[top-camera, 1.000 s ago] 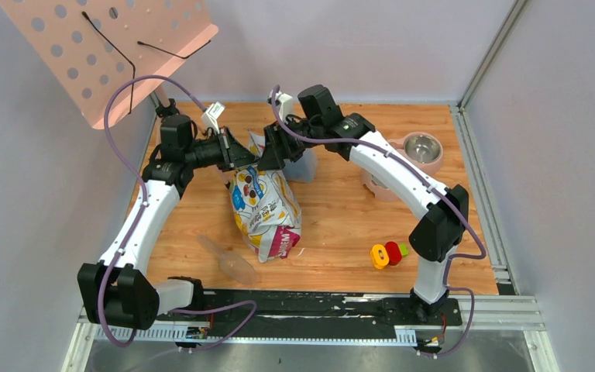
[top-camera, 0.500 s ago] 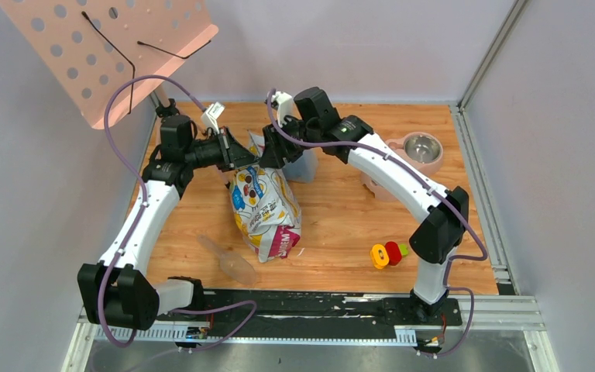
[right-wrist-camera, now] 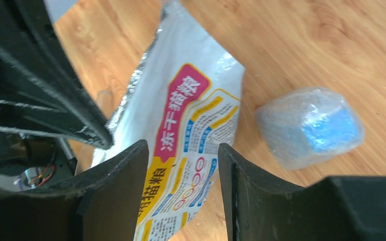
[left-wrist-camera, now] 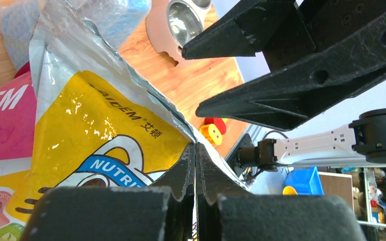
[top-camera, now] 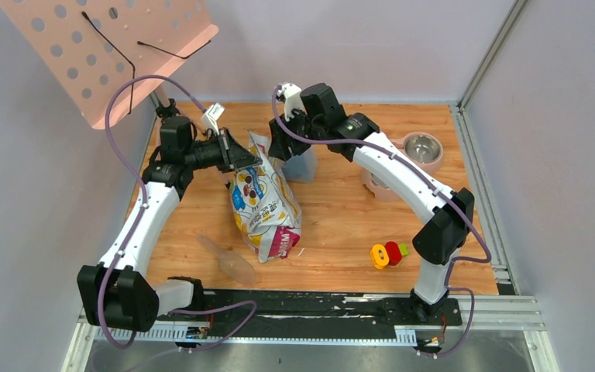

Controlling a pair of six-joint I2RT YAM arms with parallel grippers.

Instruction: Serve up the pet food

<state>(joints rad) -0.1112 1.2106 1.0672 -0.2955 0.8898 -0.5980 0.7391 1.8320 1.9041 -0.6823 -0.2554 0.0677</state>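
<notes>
Left pincer (left-wrist-camera: 196, 153) clamped on bag (left-wrist-camera: 105, 115) rim, right pincer (right-wrist-camera: 182, 150) spread apart nearby, bag contents hidden.

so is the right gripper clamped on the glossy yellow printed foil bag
No, the right gripper is open, and the bag lies beyond its fingers.

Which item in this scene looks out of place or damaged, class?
The pet food bag stands upright on the table. Its crumpled foil top edge is pinched by the left gripper. Nothing looks spilled.
</notes>
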